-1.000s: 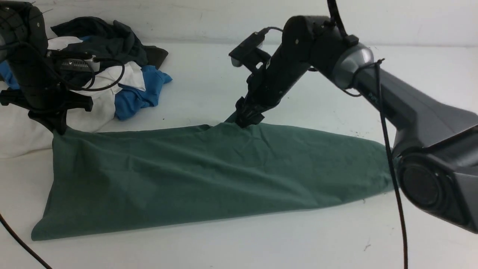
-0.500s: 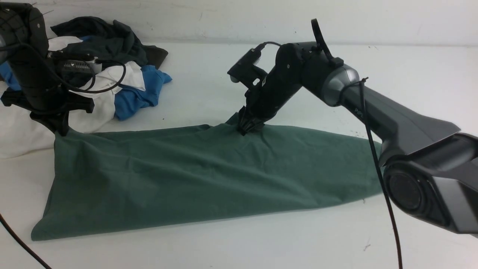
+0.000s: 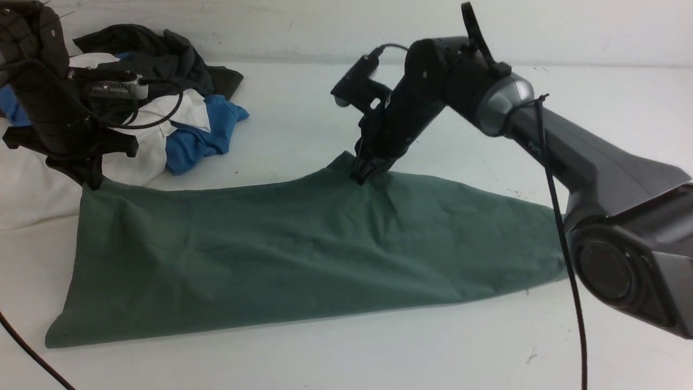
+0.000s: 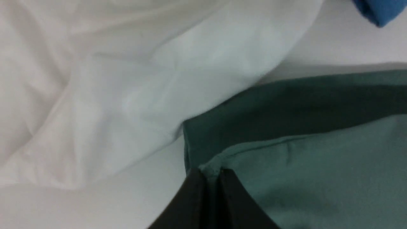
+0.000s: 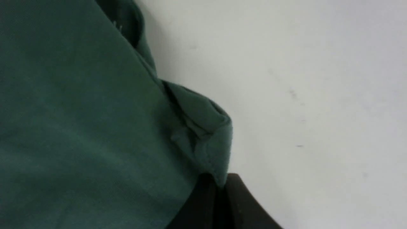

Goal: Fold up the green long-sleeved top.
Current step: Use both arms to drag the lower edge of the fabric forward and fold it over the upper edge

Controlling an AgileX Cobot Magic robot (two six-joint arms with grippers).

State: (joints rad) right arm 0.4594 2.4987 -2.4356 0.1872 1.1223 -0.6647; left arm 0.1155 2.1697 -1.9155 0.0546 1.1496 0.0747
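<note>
The green long-sleeved top lies folded lengthways across the white table, its long band running left to right. My left gripper is shut on the top's far left corner, holding it just off the table. My right gripper is shut on the far edge near the middle, where a bunched fold of green cloth sits pinched between the black fingers. That edge rises into a small peak at the grip. Neck, tag and logo are hidden.
A heap of other garments sits at the far left: dark grey, white and blue. White cloth lies right beside the left grip. A black cable crosses the near left corner.
My right gripper closed on the top's far edge and has lifted it a little, pulling the cloth into a peak. The left gripper stays put with its corner.
</note>
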